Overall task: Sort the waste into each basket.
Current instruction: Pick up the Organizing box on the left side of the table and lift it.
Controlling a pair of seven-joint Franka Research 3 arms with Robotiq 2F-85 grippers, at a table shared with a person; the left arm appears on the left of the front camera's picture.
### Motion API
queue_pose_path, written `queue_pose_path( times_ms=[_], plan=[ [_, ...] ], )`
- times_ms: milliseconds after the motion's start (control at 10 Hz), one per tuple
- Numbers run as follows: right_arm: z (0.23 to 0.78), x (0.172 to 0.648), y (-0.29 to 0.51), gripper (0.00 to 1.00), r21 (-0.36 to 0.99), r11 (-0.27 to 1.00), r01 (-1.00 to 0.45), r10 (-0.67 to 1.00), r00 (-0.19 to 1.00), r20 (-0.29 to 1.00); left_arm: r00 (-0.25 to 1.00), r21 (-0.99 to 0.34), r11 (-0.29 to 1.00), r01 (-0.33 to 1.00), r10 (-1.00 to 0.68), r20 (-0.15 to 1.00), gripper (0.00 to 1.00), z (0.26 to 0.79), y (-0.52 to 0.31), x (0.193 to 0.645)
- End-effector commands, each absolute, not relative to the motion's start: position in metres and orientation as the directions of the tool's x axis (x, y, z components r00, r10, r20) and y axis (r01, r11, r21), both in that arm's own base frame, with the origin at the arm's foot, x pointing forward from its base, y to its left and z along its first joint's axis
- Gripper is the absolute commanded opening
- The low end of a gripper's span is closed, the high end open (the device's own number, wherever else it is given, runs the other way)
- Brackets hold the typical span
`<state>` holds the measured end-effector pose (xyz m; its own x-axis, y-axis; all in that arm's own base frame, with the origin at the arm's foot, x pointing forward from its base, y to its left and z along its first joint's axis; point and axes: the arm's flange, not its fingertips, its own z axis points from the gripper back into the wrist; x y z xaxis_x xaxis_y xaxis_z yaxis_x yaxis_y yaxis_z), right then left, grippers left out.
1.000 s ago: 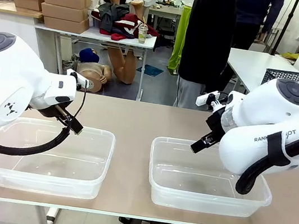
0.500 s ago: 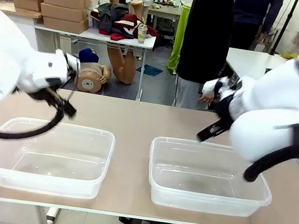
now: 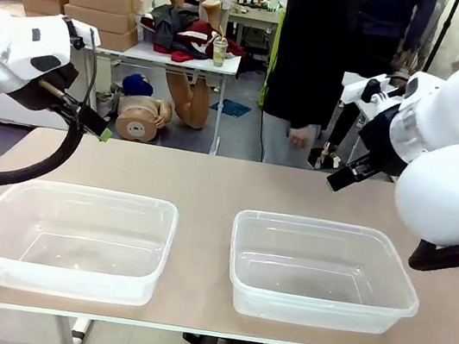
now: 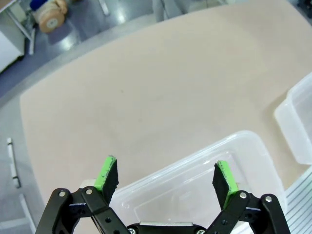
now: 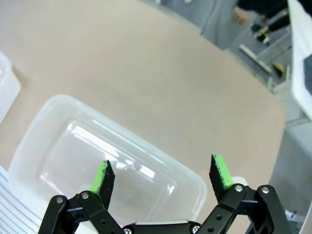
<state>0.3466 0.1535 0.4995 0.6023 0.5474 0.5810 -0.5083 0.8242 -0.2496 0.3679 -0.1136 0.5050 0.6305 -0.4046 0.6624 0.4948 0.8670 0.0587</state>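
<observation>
Left basket: clear colourless plastic rectangular tub (image 3: 78, 192) on the robot's left half of the beige desk (image 3: 211, 178); long axis across the desk; bare inside.
Right basket: matching clear tub (image 3: 326, 226), beside the first but apart; likewise bare.
Relation: each tub lies below its own arm's end effector, so each arm is nearer its own tub.
Left end effector (image 4: 165, 175): jaws spread wide, holding nothing.
Right end effector (image 5: 163, 174): jaws spread wide, holding nothing.

the front camera looks across the table (image 3: 211, 178) toward a person (image 3: 314, 54) at its far side. each wrist camera peers steeply down from well above: left basket (image 4: 243, 139) under the left gripper (image 4: 165, 168), right basket (image 5: 63, 102) under the right gripper (image 5: 161, 166); the front view shares both.
</observation>
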Motion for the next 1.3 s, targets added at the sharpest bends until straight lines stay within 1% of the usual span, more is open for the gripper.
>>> queue_pose_path(
  times_ms=[0, 100, 200, 300, 400, 500, 600, 700, 800, 900, 1000, 1200],
  plan=[
    [0.515, 0.346, 0.147, 1.00, 0.148, 0.852, -0.502, 0.286, 0.684, 0.671, 0.687, -0.437, 0.551, 0.711, -0.415, 0.596, 1.00, 0.519, -0.121, 0.364],
    [0.520, 0.356, 0.138, 1.00, 0.553, 0.745, -0.372, 0.013, 0.838, 0.546, 0.758, -0.698, 0.303, 0.649, -0.334, 0.560, 1.00, 0.522, -0.118, 0.371],
    [0.527, 0.359, 0.129, 1.00, 0.775, 0.576, -0.260, -0.105, 0.916, 0.386, 0.833, -0.800, 0.270, 0.536, -0.325, 0.449, 1.00, 0.525, -0.109, 0.377],
    [0.529, 0.363, 0.118, 1.00, 0.866, 0.486, -0.116, -0.249, 0.932, 0.265, 0.909, -0.883, 0.263, 0.390, -0.265, 0.322, 1.00, 0.525, -0.099, 0.381],
    [0.526, 0.363, 0.108, 1.00, 0.915, 0.400, -0.052, -0.326, 0.925, 0.195, 0.938, -0.947, 0.092, 0.307, -0.197, 0.285, 1.00, 0.524, -0.083, 0.382],
    [0.521, 0.363, 0.101, 1.00, 0.946, 0.321, -0.043, -0.361, 0.918, 0.164, 0.943, -0.956, -0.024, 0.291, -0.163, 0.291, 1.00, 0.519, -0.068, 0.380],
    [0.512, 0.366, 0.096, 1.00, 0.951, 0.310, -0.018, -0.402, 0.904, 0.148, 0.951, -0.957, -0.007, 0.291, -0.107, 0.290, 1.00, 0.513, -0.057, 0.378],
    [0.506, 0.367, 0.093, 1.00, 0.949, 0.313, -0.018, -0.407, 0.901, 0.151, 0.948, -0.949, 0.027, 0.314, -0.062, 0.312, 1.00, 0.507, -0.050, 0.376],
    [0.504, 0.367, 0.092, 1.00, 0.936, 0.350, -0.034, -0.420, 0.887, 0.190, 0.935, -0.935, 0.033, 0.353, -0.059, 0.351, 1.00, 0.505, -0.045, 0.371],
    [0.522, 0.361, 0.090, 1.00, 0.866, 0.476, -0.150, -0.220, 0.934, 0.282, 0.930, -0.916, 0.161, 0.368, -0.050, 0.365, 1.00, 0.502, -0.047, 0.369],
    [0.522, 0.361, 0.090, 1.00, 0.866, 0.476, -0.150, -0.220, 0.934, 0.282, 0.901, -0.903, -0.018, 0.428, -0.068, 0.429, 1.00, 0.510, -0.036, 0.367],
    [0.522, 0.361, 0.090, 1.00, 0.866, 0.476, -0.150, -0.220, 0.934, 0.282, 0.901, -0.903, -0.018, 0.428, -0.068, 0.429, 1.00, 0.510, -0.036, 0.367]
  ],
)
